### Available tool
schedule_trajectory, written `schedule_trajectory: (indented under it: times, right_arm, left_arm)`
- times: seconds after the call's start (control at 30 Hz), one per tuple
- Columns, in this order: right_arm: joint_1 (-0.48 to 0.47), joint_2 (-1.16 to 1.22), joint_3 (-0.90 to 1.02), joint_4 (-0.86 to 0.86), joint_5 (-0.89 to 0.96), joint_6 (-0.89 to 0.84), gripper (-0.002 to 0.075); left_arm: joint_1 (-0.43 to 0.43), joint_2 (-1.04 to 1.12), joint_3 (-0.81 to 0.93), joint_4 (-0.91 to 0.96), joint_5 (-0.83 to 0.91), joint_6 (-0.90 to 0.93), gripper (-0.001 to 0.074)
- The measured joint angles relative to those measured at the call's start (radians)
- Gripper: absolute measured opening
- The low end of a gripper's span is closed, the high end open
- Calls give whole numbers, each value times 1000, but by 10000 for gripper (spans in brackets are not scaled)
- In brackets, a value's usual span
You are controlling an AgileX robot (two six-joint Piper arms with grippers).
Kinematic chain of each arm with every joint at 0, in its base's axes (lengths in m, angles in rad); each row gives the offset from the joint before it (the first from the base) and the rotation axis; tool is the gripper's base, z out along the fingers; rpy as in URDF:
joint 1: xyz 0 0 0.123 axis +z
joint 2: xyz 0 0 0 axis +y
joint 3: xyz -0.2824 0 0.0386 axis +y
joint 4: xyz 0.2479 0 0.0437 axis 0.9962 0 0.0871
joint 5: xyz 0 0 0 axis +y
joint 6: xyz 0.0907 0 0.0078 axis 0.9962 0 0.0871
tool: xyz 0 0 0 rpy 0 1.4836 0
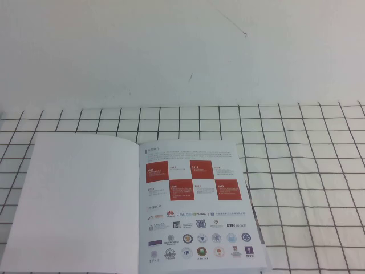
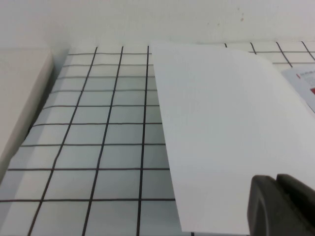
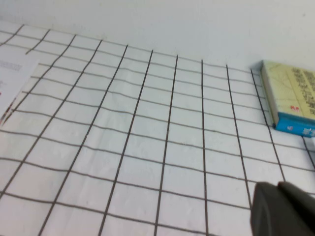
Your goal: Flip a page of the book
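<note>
The book [image 1: 134,205] lies open and flat on the gridded mat at the front left of the high view. Its left side is a plain blank white sheet [image 1: 74,200]. The page [image 1: 197,205] is on the right, face up, with red checker squares above rows of small logos. Neither gripper shows in the high view. In the left wrist view my left gripper [image 2: 276,178] is shut and empty, just over the near edge of the blank sheet [image 2: 226,132]. In the right wrist view my right gripper [image 3: 278,185] is shut and empty over bare mat, well away from the book's corner [image 3: 12,78].
The black-lined white grid mat [image 1: 296,171] covers the table up to a white wall. A yellow and blue box [image 3: 290,101] lies on the mat beyond the right gripper. A white raised block [image 2: 19,93] borders the mat on the left arm's side.
</note>
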Motion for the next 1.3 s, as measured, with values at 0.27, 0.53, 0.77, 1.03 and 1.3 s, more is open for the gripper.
schedule_trajectory:
  times: [0.27, 0.53, 0.77, 1.03, 1.3]
  right_arm:
    - [0, 0, 0, 0, -29, -1, -2]
    - [0, 0, 0, 0, -44, -2, -2]
    - [0, 0, 0, -2, -201, -6, -2]
    - [0, 0, 0, -2, -679, -8, -2]
    - [0, 0, 0, 7, -1065, 13, -2]
  left_arm:
    - [0, 0, 0, 0, -2, 0, -2]
    - [0, 0, 1, 0, -9, 0, -4]
    - [0, 0, 1, 0, -102, 0, -3]
    - [0, 0, 1, -160, -390, -56, -3]
    - [0, 0, 1, -316, -671, -178, -3]
